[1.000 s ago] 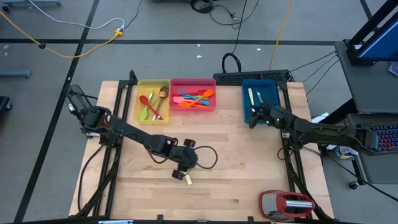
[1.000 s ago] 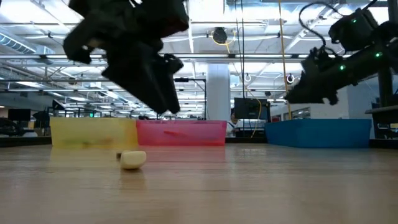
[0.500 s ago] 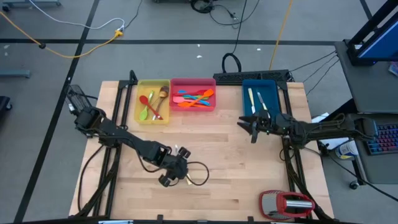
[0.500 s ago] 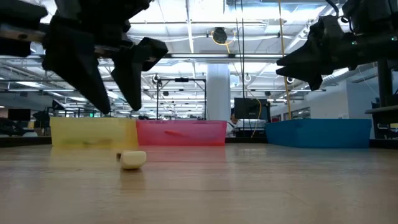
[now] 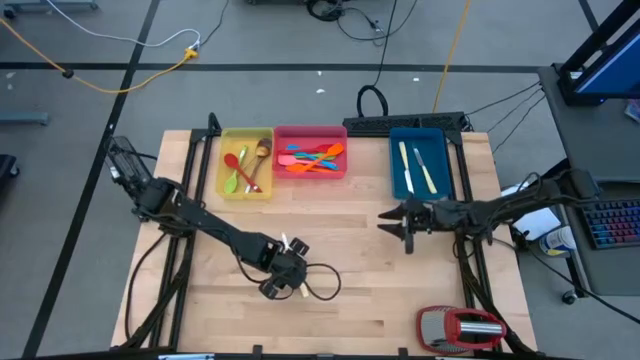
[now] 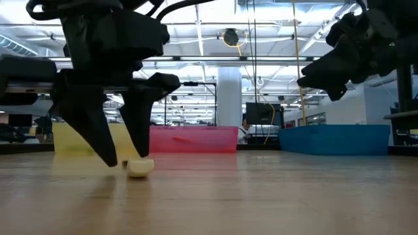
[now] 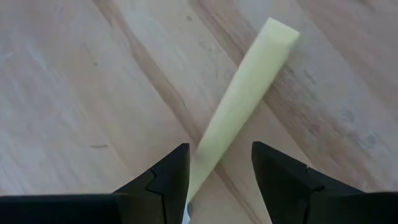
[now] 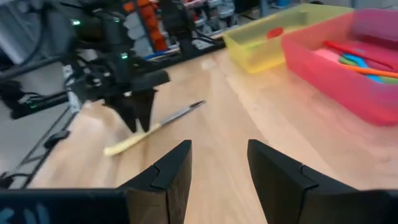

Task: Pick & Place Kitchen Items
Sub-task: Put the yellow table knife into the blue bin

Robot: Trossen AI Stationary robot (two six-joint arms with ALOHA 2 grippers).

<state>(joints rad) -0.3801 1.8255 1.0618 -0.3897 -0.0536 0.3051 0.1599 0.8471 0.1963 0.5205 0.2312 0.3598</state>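
A knife with a cream handle [image 7: 249,81] lies flat on the wooden table; its handle end [image 6: 139,168] faces the low camera and its blade [image 8: 186,111] points toward the far side. My left gripper [image 5: 288,280] points steeply down over it, open. Its fingers [image 7: 168,177] stand on either side of the handle, tips close to the table [image 6: 124,160]. I cannot tell whether they touch the handle. My right gripper [image 5: 395,222] hangs open above the table in front of the blue tray, pointing toward the left, with nothing between its fingers [image 8: 217,149].
Along the far edge stand a yellow tray [image 5: 226,160] with spoons, a pink tray [image 5: 310,172] with spatulas and a blue tray [image 5: 396,165] holding two knives. A red-and-silver gadget [image 5: 462,328] sits at the near right corner. Bare wood lies between the arms.
My left gripper has shifted a little toward the table's left, rolled and sunk until its open fingers straddle the knife's handle. My right gripper has swung from over the blue tray toward the near side and the table's middle, levelling out. The knife has stayed where it was.
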